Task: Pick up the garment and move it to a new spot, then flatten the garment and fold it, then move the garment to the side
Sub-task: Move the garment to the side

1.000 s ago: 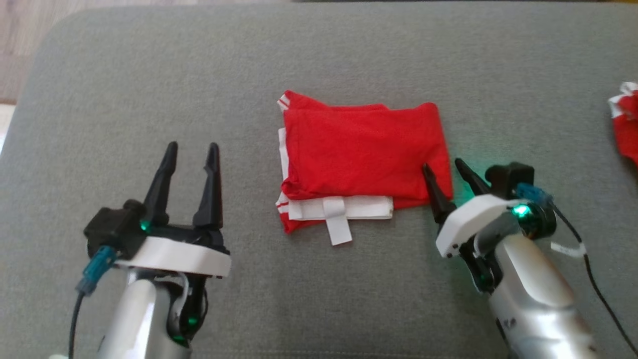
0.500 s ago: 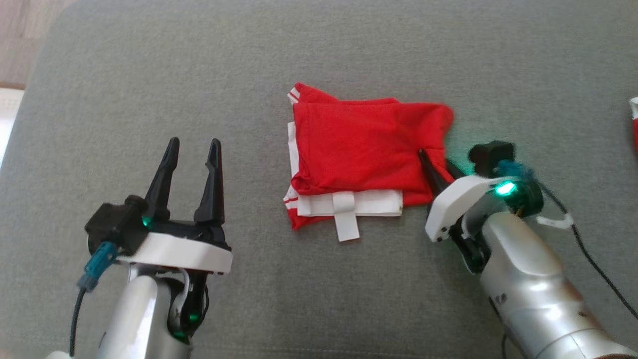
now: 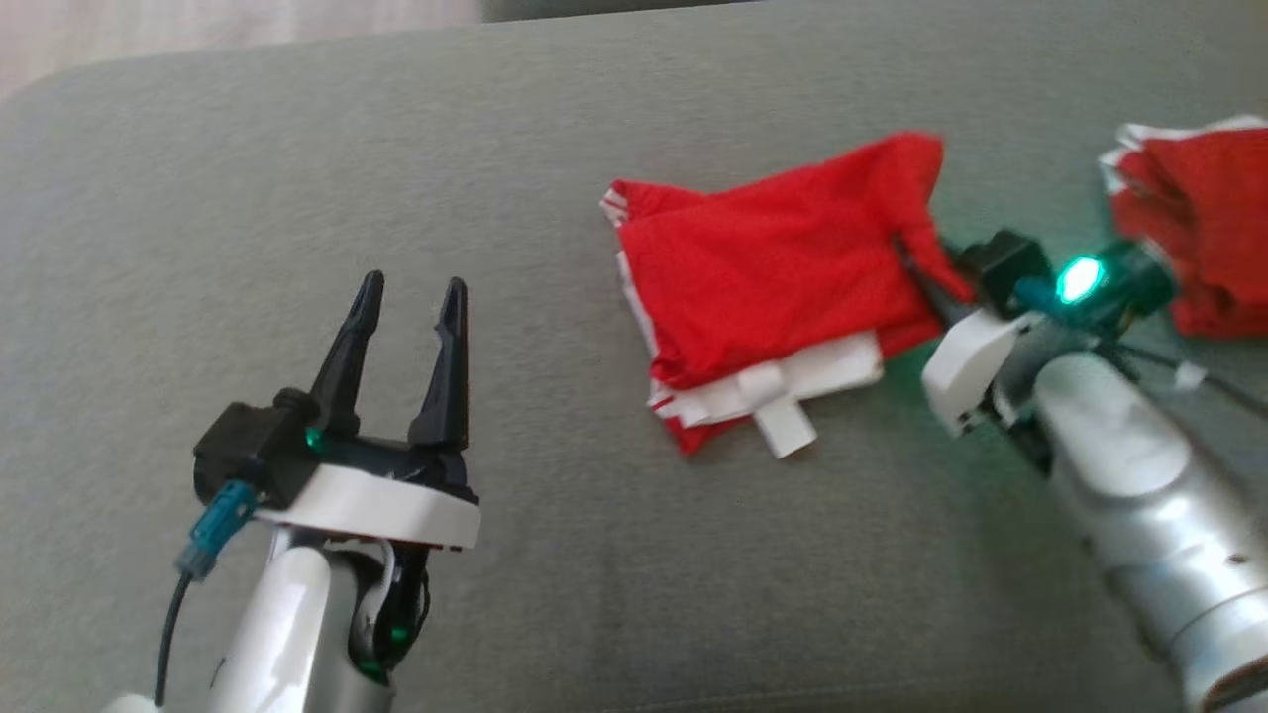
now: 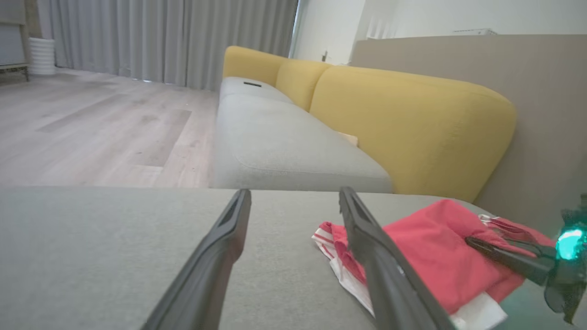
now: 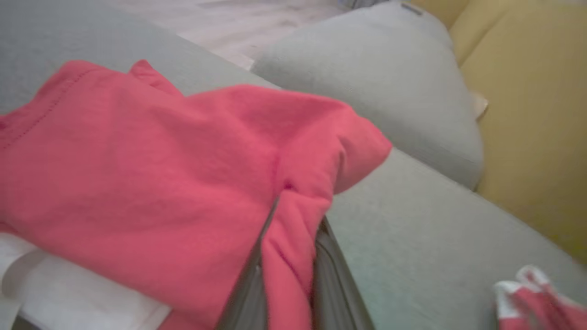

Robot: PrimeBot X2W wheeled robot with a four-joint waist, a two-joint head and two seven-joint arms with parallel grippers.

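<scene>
The garment (image 3: 773, 277) is a folded red piece with white layers and a white tab along its near edge, lying on the grey cushion (image 3: 594, 574). My right gripper (image 3: 916, 259) is shut on the garment's right edge, where the red cloth bunches into a raised fold. In the right wrist view the red cloth (image 5: 160, 160) is pinched between the two fingers of that gripper (image 5: 298, 211). My left gripper (image 3: 411, 292) stands open over bare cushion, well left of the garment. The left wrist view has this open gripper (image 4: 294, 192), the garment (image 4: 431, 247) and the right gripper (image 4: 477, 243) on it.
Another red and white cloth (image 3: 1189, 228) lies at the far right, close behind my right wrist, and its edge is in the right wrist view (image 5: 532, 298). A yellow sofa (image 4: 403, 123) with a grey seat (image 4: 284, 146) stands beyond the cushion, with wooden floor (image 4: 91, 123) to the left.
The right gripper has shut on the garment's right edge and pulled it, so the garment now lies skewed with that corner raised. The head camera has turned. The left gripper stays open.
</scene>
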